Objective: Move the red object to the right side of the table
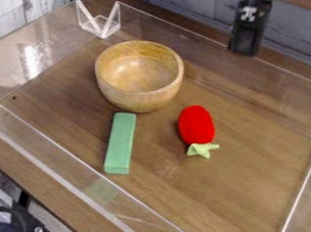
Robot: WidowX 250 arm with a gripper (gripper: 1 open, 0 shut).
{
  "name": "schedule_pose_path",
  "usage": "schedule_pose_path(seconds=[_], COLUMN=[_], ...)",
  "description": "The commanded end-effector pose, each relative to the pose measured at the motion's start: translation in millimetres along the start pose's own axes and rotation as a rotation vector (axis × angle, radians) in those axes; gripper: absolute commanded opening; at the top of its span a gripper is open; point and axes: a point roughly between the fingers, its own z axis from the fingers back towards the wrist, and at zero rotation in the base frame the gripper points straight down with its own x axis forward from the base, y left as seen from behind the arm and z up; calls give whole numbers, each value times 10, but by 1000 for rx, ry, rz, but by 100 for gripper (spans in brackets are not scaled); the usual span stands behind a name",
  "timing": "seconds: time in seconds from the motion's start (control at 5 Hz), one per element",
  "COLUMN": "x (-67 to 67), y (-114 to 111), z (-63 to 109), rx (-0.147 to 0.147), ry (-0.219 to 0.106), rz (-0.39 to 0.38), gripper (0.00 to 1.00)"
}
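As a dark robot hand hangs at the far edge of a wood-grain worktop, blurred and cut off by the top of the frame, a matte red toy fruit lies on its side to the right of a round wooden bowl, well apart from the hand, in the camera view. The fruit's light green leafy stem points toward the near side. Whether the hand's fingers stand apart or together cannot be told. A long green rectangular block rests just below the bowl, left of the fruit, touching neither. Clear low walls border the worktop, and a clear angular piece stands beyond the bowl at upper left.
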Motion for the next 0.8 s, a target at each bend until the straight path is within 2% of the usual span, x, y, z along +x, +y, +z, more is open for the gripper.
schedule_pose_path(seconds=[0.0,0.4,0.6], x=[0,82,77], y=[-229,-275,-309], z=[89,-319,-460], rx=[77,82,81], ry=[16,45,33], rz=[-80,-101,-77], gripper=[100,100,100])
